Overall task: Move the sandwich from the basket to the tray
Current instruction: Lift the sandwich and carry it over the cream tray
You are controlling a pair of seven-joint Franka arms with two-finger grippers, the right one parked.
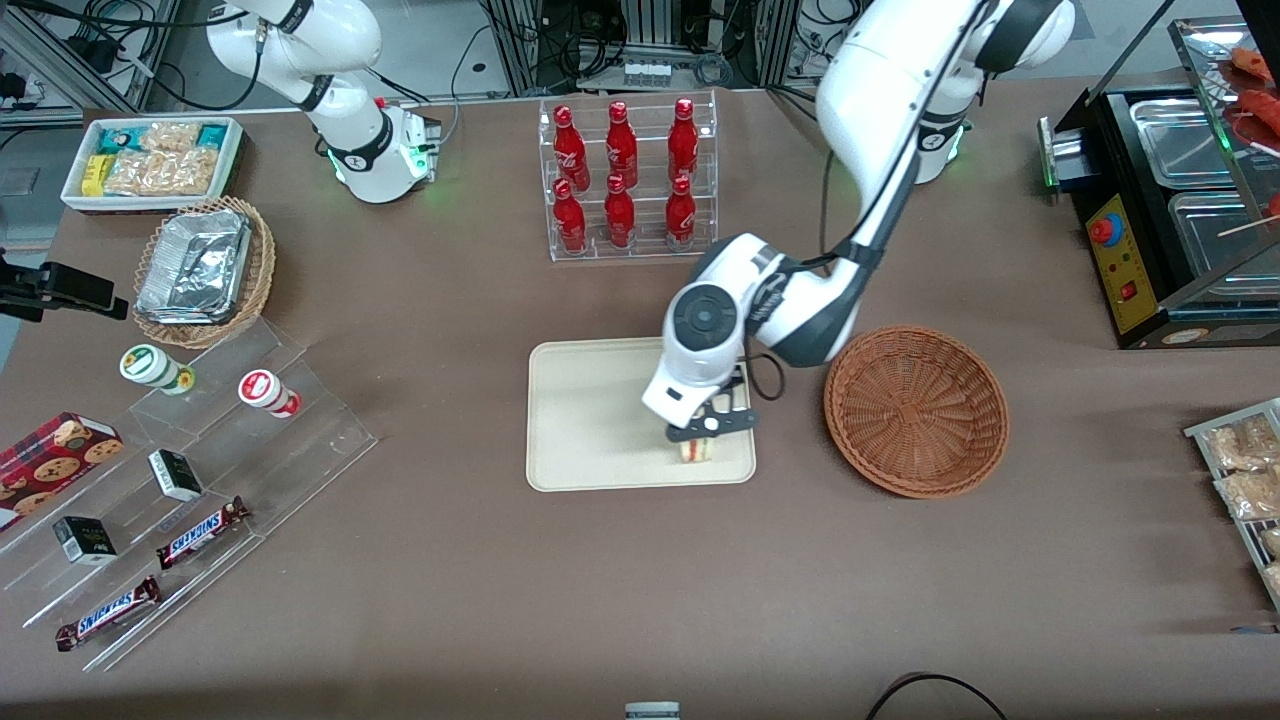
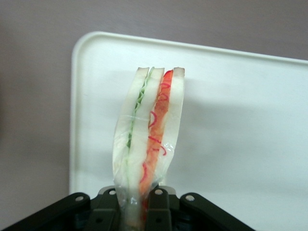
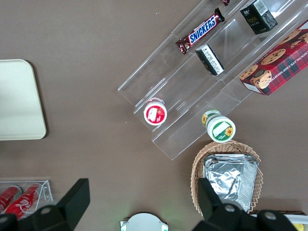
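The tray [image 1: 590, 420] is lying on the table [image 1: 600, 600], with the basket [image 1: 916, 410] sitting just beside it toward the working arm's end. The gripper [image 1: 700, 440] is hanging over the tray's corner nearest the basket and front camera, its jaws pinching the sandwich [image 2: 149, 139] above the tray.

This looks like a robotics lab dressed up as a snack counter: a brown-covered table [image 1: 480, 600] carries a clear acrylic rack of red cola bottles [image 1: 625, 180], stepped clear acrylic shelves with Snickers bars [image 1: 200, 533], a black hot-food warmer with steel pans [image 1: 1165, 210], and bundles of cables and metal equipment racks [image 1: 640, 40] at the table's edge farthest from the front camera, while the black two-finger gripper [image 1: 712, 432] hangs over a cream-beige rectangular tray [image 1: 590, 420]
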